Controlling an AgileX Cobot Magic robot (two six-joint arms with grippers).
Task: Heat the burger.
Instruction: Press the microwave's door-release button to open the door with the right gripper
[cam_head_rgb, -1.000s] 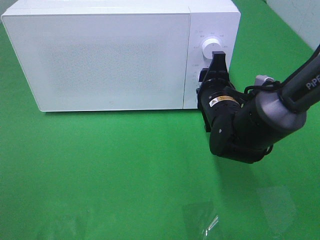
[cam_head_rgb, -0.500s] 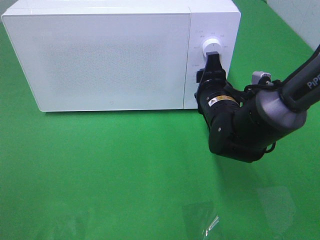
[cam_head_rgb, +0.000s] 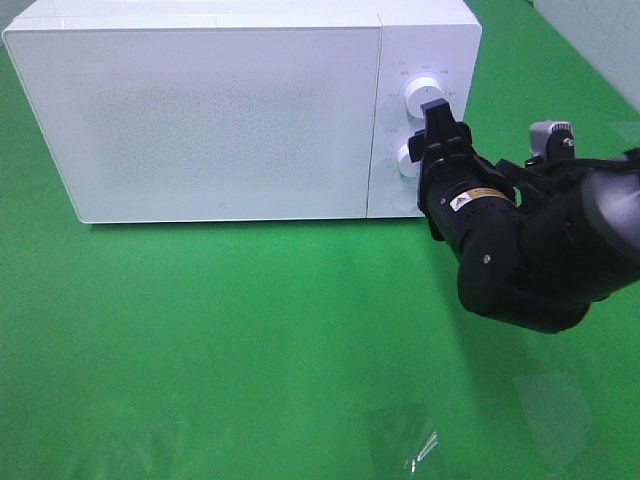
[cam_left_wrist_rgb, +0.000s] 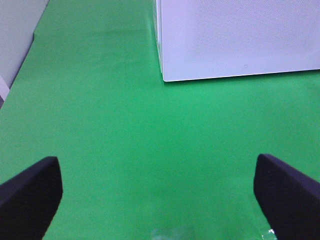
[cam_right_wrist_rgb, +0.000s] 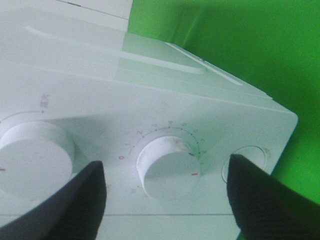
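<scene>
I am holding my right gripper squarely before the microwave panel. Its jaws are standing apart on either side of the timer knob and gripping nothing. I judge it is placed there because that dial is what starts the heating. The burger is showing in no view; with the door shut, I am taking it to be inside. My left gripper is hanging wide and empty over the green table, short of the microwave's corner and out of the way. Against a second ago, the right jaws are standing wider and the arm is sitting further right — the knob, then hidden behind the fingers, is now showing in the high view.
</scene>
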